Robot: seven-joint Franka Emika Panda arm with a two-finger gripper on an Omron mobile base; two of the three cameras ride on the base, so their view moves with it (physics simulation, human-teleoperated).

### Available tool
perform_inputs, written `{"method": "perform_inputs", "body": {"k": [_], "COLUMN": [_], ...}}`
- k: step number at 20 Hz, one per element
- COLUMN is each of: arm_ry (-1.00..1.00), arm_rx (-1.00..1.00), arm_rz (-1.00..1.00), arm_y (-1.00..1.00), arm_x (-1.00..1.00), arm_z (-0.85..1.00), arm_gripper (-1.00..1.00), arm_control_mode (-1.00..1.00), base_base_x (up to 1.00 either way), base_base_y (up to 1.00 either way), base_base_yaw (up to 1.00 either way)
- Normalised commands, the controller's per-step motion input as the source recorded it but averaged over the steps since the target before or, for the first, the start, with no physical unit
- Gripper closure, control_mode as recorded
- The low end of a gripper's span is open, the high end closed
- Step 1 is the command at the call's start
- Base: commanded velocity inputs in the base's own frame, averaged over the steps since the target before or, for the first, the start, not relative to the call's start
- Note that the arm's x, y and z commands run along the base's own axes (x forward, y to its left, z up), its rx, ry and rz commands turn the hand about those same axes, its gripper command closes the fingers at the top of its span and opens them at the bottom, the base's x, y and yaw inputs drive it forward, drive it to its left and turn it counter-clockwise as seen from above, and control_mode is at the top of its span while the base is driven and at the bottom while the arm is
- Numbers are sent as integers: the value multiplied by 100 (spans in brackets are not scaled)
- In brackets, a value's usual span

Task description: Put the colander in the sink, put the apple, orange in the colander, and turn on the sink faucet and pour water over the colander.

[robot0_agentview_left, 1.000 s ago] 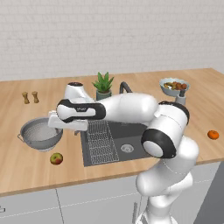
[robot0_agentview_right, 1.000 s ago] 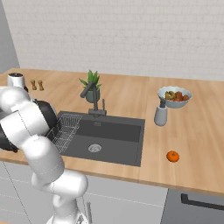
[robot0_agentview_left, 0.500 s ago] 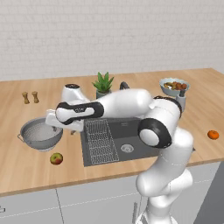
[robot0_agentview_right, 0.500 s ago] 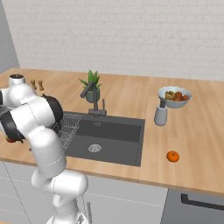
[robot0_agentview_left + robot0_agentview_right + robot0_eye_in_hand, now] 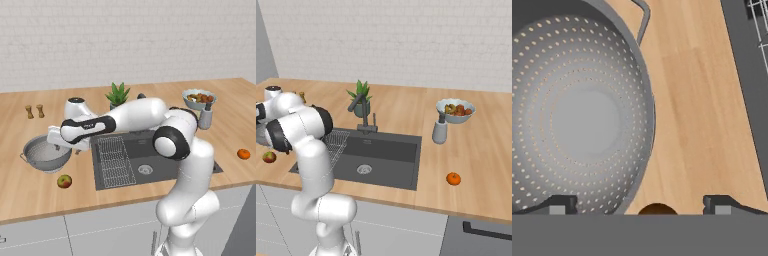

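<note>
On the far left of the wooden counter (image 5: 30,190) sits the colander (image 5: 46,154), upright and empty, well clear of the sink (image 5: 150,165). Just in front of it lies the apple (image 5: 64,181), near the counter's front edge. Over the colander's right rim hangs the gripper (image 5: 639,206), jaws spread wide, holding nothing; from the hand's camera one fingertip (image 5: 559,205) stands over the perforated wall inside the bowl and the other over bare wood outside it, so the rim runs between them.

Moving right, the ribbed drainboard and dark basin are empty, and the sink faucet (image 5: 362,112) stands behind with no water running. A small potted plant (image 5: 118,95) sits beside it. Further right are a pale fruit bowl (image 5: 199,98) and a grey bottle (image 5: 205,117), and the orange (image 5: 243,154) lies alone near the right end.

My worry is the thin, curved rim: if the jaws close off-centre, the bowl could tilt, slide from the pads, or skid left. A swinging colander might also knock the apple off the front edge, or clip the faucet on the way to the basin.
</note>
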Motion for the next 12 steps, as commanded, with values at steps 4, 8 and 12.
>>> {"method": "perform_inputs", "body": {"k": [4, 8, 12], "arm_ry": [0, 0, 0], "arm_rx": [0, 0, 0], "arm_rz": [-1, -1, -2], "arm_y": [13, 10, 11], "arm_x": [9, 9, 13], "arm_z": [-32, -22, -7], "arm_gripper": [-100, -100, -100], "arm_control_mode": [-100, -100, -100], "base_base_x": [0, 0, 0], "base_base_y": [0, 0, 0], "base_base_yaw": [0, 0, 0]}}
